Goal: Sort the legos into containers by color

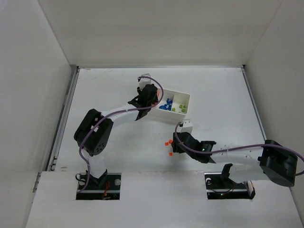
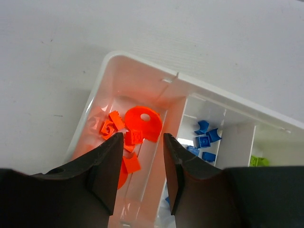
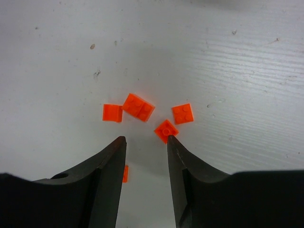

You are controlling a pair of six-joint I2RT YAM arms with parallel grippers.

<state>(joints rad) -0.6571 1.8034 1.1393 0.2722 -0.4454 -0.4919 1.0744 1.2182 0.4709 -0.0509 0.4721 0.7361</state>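
The white tray [image 2: 142, 61] holds the containers side by side. The left one has orange-red legos [image 2: 142, 123], the middle one blue legos [image 2: 204, 141], and the far one yellow-green legos [image 2: 256, 161]. My left gripper [image 2: 143, 137] hangs over the orange compartment, open, with nothing between its fingers. In the top view it [image 1: 148, 97] covers the tray's [image 1: 188, 96] left end. Several loose orange-red legos [image 3: 138, 107] lie on the table just ahead of my right gripper [image 3: 146, 138]. That gripper is open. Its right fingertip sits at one small square lego [image 3: 166, 130].
Another orange lego [image 3: 125, 173] peeks out beside the right gripper's left finger. In the top view the loose orange legos [image 1: 167, 143] lie left of the right gripper [image 1: 176, 142]. White walls stand on three sides of the table.
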